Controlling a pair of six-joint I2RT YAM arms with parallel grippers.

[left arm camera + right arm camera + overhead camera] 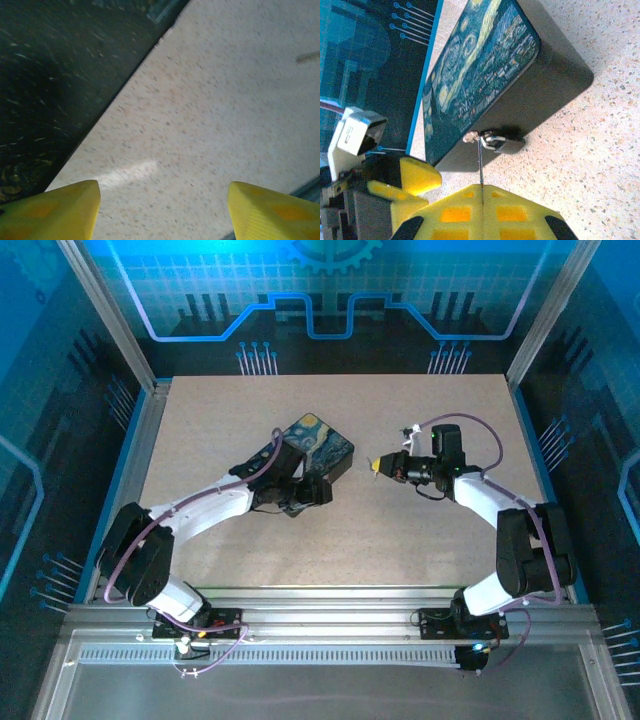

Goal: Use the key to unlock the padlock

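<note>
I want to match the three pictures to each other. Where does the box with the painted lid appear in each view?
Top external: the box lies at centre, slightly left.
Left wrist: the box, apparently its painted lid, takes the upper left.
Right wrist: the box is at upper centre, the padlock hanging on its side.
Shared landmark: the speckled table.

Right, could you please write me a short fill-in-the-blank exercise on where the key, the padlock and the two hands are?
The thin ___ gripped in the shut right hand points toward the padlock.
The padlock hangs on the dark side of the ___ with the painted lid.
The left hand is ___ and holds nothing.
Missing words: key; box; open.
</note>
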